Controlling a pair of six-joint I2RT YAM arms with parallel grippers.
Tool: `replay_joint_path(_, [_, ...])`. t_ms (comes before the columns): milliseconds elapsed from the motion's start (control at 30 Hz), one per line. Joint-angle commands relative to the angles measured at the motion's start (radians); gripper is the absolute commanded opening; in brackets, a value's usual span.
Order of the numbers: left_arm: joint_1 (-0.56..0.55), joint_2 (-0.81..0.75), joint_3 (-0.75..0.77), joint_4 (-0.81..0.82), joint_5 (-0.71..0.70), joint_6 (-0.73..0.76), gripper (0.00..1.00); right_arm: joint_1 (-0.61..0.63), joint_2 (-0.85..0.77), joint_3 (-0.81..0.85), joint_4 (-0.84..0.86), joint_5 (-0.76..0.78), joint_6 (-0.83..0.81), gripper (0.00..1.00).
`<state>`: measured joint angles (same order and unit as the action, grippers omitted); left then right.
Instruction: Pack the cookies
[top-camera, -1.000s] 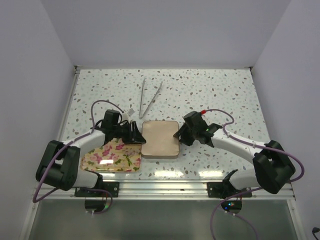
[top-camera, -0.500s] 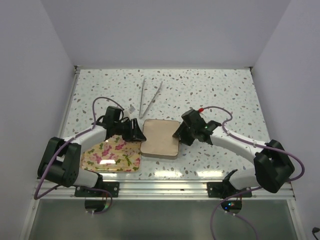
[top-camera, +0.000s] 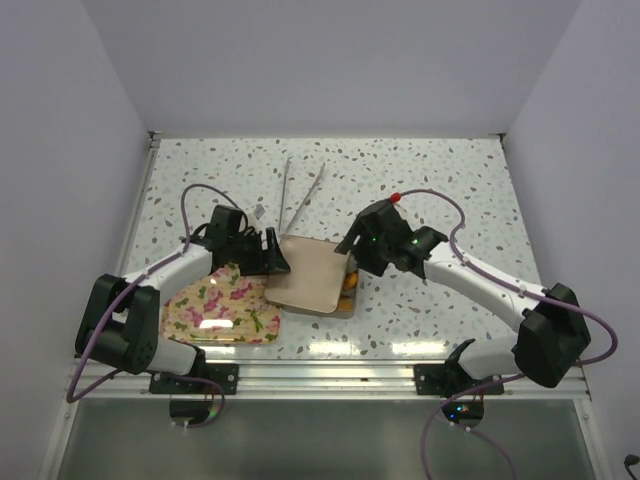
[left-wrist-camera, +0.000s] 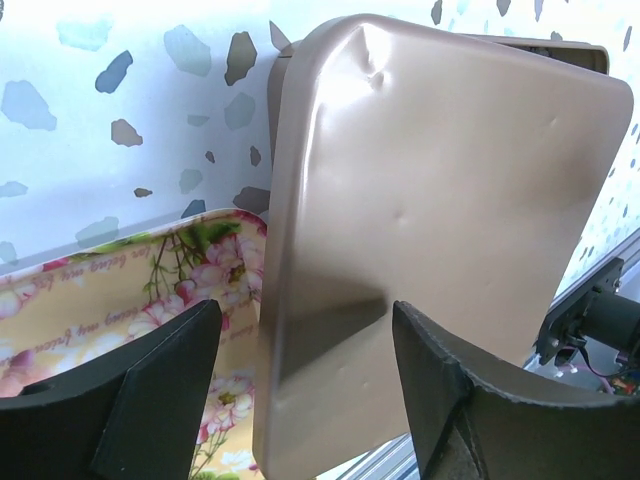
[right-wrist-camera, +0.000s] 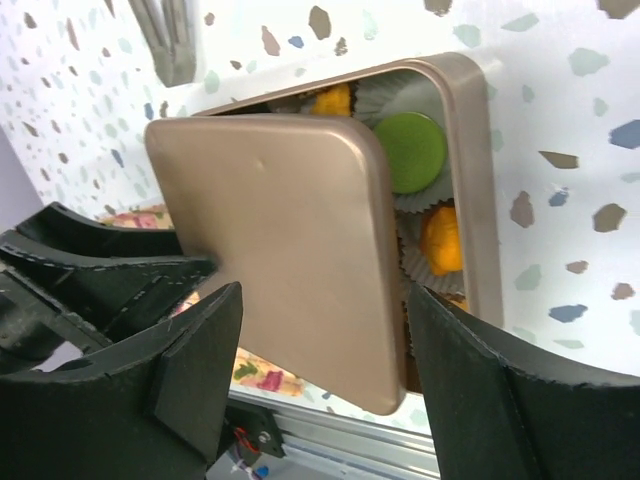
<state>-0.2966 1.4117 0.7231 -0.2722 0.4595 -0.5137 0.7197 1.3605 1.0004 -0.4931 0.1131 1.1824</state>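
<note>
A tan tin holds cookies in white paper cups: a green cookie and orange cookies show along its uncovered right side, and orange shows in the top view. The tan lid lies tilted over the rest of the tin, shifted left; other cookies are hidden under it. My left gripper is open, with the lid's left edge between its fingers. My right gripper is open above the lid's right edge, fingers wide to either side.
A floral tray lies left of the tin, partly under the lid and the left gripper. Metal tongs lie behind the tin. The table's metal front rail runs just in front.
The lid, flat over the tin a second ago, has slid left and tilted, baring the tin's right side and its cookies. Both grippers have moved slightly back.
</note>
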Motion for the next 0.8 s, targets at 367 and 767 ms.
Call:
replay_joint_path(367, [-0.079, -0.046, 0.018, 0.036, -0.047, -0.109, 0.66, -0.057, -0.181, -0.103, -0.222, 0.086, -0.049, 0.57])
replay_joint_path(767, [-0.17, 0.004, 0.038, 0.005, -0.199, -0.232, 0.61, -0.089, -0.256, -0.218, -0.222, 0.02, -0.124, 0.36])
